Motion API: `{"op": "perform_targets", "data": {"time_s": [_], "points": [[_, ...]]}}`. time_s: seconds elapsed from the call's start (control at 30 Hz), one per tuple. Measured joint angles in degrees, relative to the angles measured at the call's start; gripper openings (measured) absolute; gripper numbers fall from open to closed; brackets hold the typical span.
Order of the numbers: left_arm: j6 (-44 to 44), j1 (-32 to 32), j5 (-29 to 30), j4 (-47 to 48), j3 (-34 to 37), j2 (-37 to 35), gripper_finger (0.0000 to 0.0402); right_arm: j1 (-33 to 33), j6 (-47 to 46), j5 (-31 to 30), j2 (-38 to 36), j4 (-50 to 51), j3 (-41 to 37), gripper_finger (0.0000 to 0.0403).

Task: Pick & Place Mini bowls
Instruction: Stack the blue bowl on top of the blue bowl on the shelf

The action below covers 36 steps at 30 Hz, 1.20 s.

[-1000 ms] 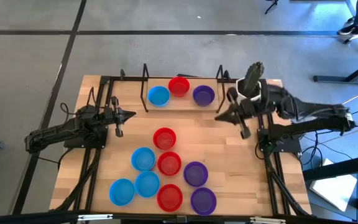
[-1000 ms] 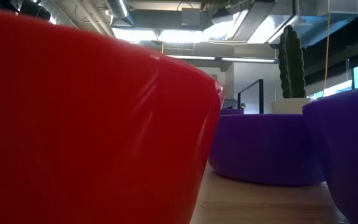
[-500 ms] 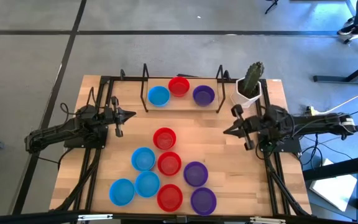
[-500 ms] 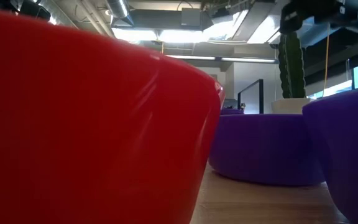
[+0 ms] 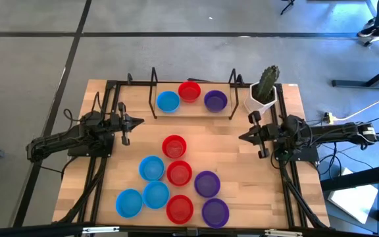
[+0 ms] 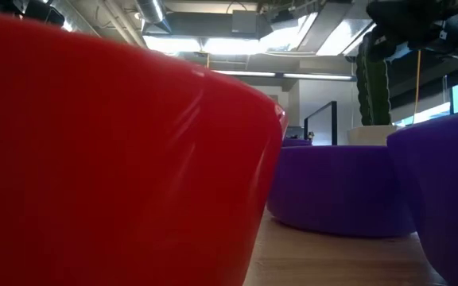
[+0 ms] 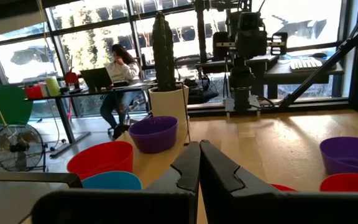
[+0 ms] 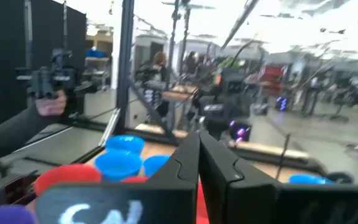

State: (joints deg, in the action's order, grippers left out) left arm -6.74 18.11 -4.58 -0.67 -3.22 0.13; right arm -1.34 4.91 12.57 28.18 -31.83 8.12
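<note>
Several mini bowls in blue, red and purple lie rim up on the near half of the wooden table, among them a red one [image 5: 174, 146], a blue one [image 5: 152, 168] and a purple one [image 5: 206, 184]. Three more, blue [image 5: 168, 101], red [image 5: 189, 91] and purple [image 5: 215, 100], sit side by side at the far edge between two black posts. My left gripper [image 5: 140, 121] is shut and held level at the left, touching nothing. At the right my right gripper [image 5: 241, 138] is also shut and empty, pointing toward the table's middle. Both wrist views show the fingers together [image 7: 199, 163] [image 8: 197, 160].
A white pot with a cactus [image 5: 264, 91] stands at the far right corner, just beyond my right arm. A black metal frame [image 5: 153, 92] runs along the table's far and side edges. In the low view a red bowl [image 6: 94, 159] fills the left, with purple bowls [image 6: 340, 187] behind.
My right arm has come down from above the cactus pot and drawn back toward the table's right edge, leaving the pot uncovered. Its gripper has tipped closer to level and stayed shut. The bowls have not moved.
</note>
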Motion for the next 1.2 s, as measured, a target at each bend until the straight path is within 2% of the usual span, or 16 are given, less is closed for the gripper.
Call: {"op": "perform_targets", "data": {"time_s": [0.2,1.2], "points": [[4.57,0.00,0.01,0.26,0.00,0.02,0.0010,0.00,-1.62,3.72,0.07,2.70,0.00,0.0009],[4.07,0.00,0.03,0.52,0.00,-0.01,0.0010,0.00,-1.51,3.53,0.17,5.77,-0.02,0.0010]]}}
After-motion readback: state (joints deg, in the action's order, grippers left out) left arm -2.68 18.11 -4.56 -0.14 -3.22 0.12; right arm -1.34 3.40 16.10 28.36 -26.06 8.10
